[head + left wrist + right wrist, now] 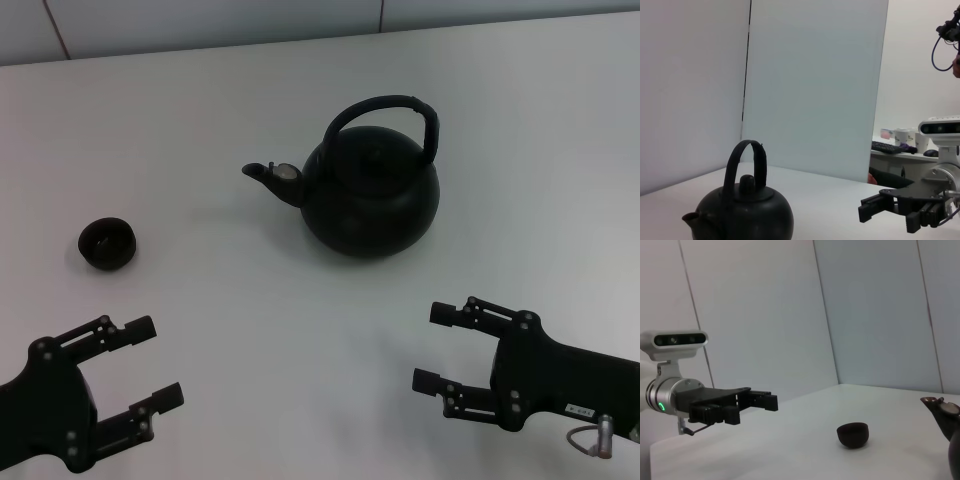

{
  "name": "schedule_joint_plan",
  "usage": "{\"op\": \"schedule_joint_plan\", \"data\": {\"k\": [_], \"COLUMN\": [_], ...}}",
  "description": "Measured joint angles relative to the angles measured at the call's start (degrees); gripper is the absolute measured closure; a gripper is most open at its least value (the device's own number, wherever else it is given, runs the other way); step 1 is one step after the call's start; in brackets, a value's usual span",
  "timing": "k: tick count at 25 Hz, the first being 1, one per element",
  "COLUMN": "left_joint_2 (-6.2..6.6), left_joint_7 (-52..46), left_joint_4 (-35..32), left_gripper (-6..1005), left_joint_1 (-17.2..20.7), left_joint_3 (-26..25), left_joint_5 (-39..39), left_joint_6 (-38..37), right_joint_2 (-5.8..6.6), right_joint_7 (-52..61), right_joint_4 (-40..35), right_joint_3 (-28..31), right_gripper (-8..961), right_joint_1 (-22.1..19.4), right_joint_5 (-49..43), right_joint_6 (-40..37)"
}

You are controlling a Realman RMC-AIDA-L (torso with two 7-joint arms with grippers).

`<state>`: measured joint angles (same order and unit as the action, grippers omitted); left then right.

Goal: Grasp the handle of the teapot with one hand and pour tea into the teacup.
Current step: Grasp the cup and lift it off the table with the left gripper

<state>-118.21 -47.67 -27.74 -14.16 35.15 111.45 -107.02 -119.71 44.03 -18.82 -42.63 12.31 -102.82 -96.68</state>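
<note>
The matte-black teapot (370,195) stands upright at the table's middle, spout (262,173) pointing left, its arched handle (385,110) up over the lid. It also shows in the left wrist view (742,217). The tiny black teacup (106,243) sits on the table to the left, apart from the pot; it also shows in the right wrist view (853,434). My left gripper (158,362) is open and empty at the near left, in front of the cup. My right gripper (432,347) is open and empty at the near right, in front of the teapot.
The white table (230,330) runs back to pale wall panels (200,25). In the left wrist view a desk with a keyboard (887,146) and paper cups (902,136) stands beyond the table.
</note>
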Motion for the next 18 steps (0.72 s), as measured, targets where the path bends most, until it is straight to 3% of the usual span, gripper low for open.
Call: {"op": "schedule_joint_plan", "data": {"k": [18], "left_joint_2": [0.00], "left_joint_7": [-0.38], "left_joint_4": [-0.22], "left_gripper": [305], "left_joint_1": [-0.25], "left_joint_3": [0.00], "left_joint_5": [-0.16], "left_joint_6": [0.16], "right_joint_2": [0.09], "right_joint_7": [0.00], "right_joint_4": [0.35], "right_joint_3": [0.00], "right_gripper": [168], "right_joint_1": [0.00], "right_joint_5": [0.09], "right_joint_6": [0.00]}}
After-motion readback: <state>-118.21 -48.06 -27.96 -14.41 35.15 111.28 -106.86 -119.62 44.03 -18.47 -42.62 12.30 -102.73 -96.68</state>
